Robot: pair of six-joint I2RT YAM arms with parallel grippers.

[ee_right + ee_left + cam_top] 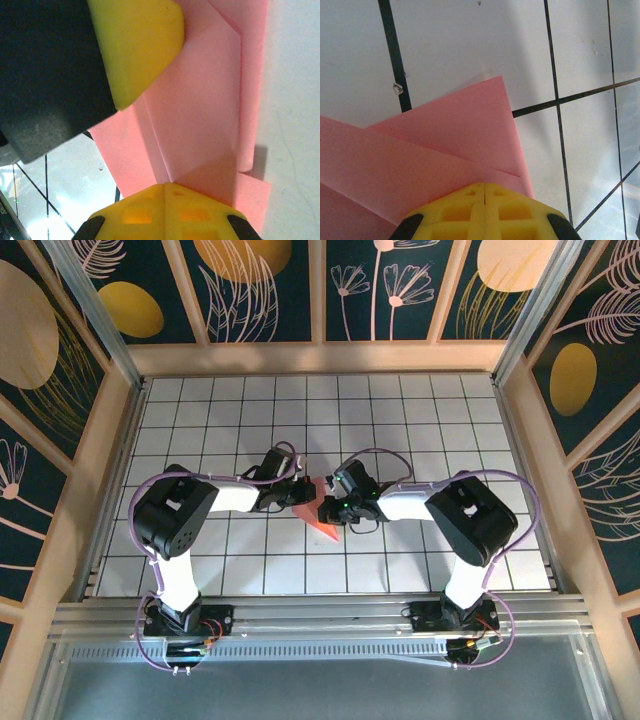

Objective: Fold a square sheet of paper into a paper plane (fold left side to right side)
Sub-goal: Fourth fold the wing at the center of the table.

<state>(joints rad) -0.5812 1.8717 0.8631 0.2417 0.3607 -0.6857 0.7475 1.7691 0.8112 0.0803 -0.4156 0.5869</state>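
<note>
Top external: paper [325, 521] (open tiles [400, 420] around)

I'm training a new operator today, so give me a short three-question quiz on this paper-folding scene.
1. True or false: the left pincer stands wide open.
2. The folded paper is: A blue, B pink-red, C green?
3. Fill in: the white table is crossed by ___ grid lines.
Key: 1 false, it is shut; 2 B; 3 black.
</note>
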